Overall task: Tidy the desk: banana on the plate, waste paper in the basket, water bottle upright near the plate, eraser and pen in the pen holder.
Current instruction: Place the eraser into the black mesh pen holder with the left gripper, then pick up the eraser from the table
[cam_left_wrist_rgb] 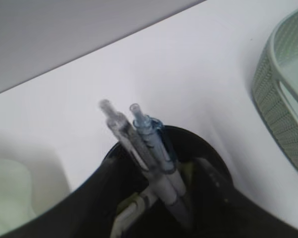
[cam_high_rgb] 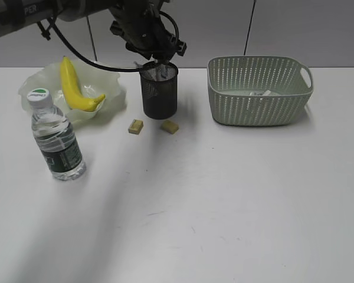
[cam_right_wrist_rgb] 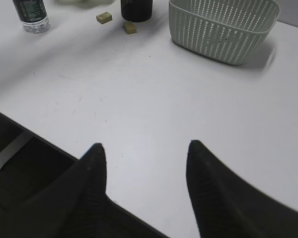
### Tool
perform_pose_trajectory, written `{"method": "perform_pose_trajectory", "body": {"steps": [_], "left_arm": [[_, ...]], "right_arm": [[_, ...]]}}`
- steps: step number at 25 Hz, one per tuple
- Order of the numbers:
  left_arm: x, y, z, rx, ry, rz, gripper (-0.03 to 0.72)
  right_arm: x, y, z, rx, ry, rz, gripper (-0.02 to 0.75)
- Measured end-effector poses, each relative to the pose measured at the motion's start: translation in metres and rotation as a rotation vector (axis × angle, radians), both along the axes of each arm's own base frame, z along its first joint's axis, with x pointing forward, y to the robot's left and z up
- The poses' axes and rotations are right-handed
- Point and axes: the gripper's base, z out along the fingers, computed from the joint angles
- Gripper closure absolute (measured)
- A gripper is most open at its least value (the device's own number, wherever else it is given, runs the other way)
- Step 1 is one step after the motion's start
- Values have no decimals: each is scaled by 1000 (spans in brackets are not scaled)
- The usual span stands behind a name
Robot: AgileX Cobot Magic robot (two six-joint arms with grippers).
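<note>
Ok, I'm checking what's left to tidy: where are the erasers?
Two erasers lie on the desk just in front of the pen holder, left of centre in the exterior view.

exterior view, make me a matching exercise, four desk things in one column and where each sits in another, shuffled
Things:
1. bright yellow curved banana
2. clear plastic water bottle with dark green label
3. clear-barrelled pens
4. crumpled white waste paper

Places:
A. inside the pale green perforated basket
B. upright on the white desk
C. on the translucent wavy-rimmed green plate
D. in the black mesh pen holder

Pairs: 1-C, 2-B, 3-D, 4-A
</note>
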Motion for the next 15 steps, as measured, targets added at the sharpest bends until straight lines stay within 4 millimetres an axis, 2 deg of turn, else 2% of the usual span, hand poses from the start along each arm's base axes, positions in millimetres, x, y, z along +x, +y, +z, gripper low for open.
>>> {"method": "perform_pose_trajectory", "body": {"steps": [6, 8, 15], "left_arm": [[-3, 2, 12, -1, -2, 4, 320], [-8, 6, 25, 2, 2, 8, 319], [-42, 27, 98, 8, 25, 36, 319]], "right_arm": [[0, 0, 0, 0, 0, 0, 320], [0, 0, 0, 0, 0, 0, 320], [0, 0, 0, 0, 0, 0, 320]]}}
